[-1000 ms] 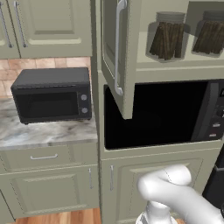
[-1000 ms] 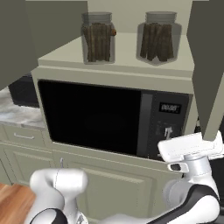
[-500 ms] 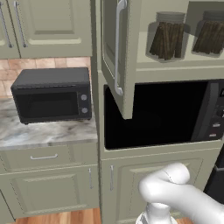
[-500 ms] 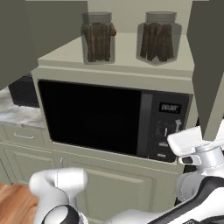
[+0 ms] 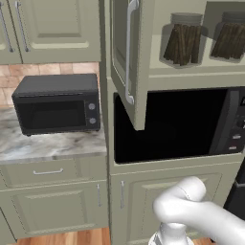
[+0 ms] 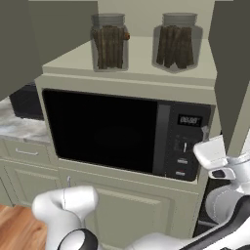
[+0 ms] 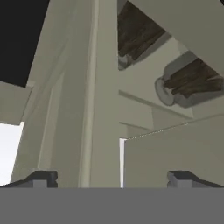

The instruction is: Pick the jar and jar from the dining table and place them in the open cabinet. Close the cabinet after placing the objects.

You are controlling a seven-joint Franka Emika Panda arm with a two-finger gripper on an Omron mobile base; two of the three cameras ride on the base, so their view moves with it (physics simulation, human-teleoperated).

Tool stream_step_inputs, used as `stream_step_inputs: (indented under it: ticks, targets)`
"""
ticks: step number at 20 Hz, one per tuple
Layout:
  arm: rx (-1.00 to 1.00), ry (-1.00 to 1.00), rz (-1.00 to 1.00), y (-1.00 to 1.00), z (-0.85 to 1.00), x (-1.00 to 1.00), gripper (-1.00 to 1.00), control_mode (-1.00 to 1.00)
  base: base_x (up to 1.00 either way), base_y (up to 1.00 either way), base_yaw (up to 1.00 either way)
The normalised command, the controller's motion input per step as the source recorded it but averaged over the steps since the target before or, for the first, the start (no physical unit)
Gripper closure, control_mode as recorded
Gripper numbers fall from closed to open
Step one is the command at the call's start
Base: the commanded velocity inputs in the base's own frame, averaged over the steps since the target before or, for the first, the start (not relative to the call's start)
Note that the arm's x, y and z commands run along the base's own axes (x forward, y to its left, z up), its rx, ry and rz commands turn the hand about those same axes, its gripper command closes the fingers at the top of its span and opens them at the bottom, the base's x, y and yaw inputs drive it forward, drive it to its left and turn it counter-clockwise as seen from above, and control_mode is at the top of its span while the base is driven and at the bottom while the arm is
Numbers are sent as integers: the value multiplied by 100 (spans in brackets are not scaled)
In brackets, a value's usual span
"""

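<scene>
The cabinet (image 5: 143, 62) stands open above a built-in black microwave (image 6: 122, 134), its sage-green door (image 5: 125, 57) swung out toward the left of the left base view with the long silver bar handle (image 5: 129, 48) facing outward. In the right base view the shelf (image 6: 132, 68) of the cabinet lies bare in front of the two jars.

To the left, a marble counter (image 5: 48, 146) carries a small black microwave (image 5: 57, 103), with closed green drawers (image 5: 48, 172) beneath it and closed wall cupboards (image 5: 48, 24) above.

The white arm (image 5: 191, 215) rises from the lower right of the left base view; in the right base view its wrist sits low at the right, beside the built-in microwave's control panel (image 6: 188, 141).

Both jars sit upright on the cabinet shelf, side by side and a little apart, each showing dark brown sticks through the glass. The left jar (image 6: 110, 41) is nearer the open door; the right jar (image 6: 177, 42) stands near the right cabinet wall. In the left base view they appear as the left jar (image 5: 183, 39) and right jar (image 5: 231, 36).

The gripper (image 7: 111, 179) has its two dark fingertips (image 7: 41, 178) spread wide apart with nothing between them, looking up along the cabinet frame toward the jars, well clear of both.
</scene>
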Motion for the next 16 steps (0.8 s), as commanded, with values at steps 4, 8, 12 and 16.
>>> stream_step_inputs:
  ticks: [4, 8, 12, 16]
  targets:
    - [-19, -19, 0, 23, 36, -61, -100, -100, 0, 0, 0]
    - [-29, -13, 0, 60, 29, -63, -100, -100, 0, 0, 0]
    - [-40, 0, -10, 100, 11, -20, -100, -100, 0, 0, 0]
    - [-37, 0, -15, 100, 10, 1, -100, -100, 0, 0, 0]
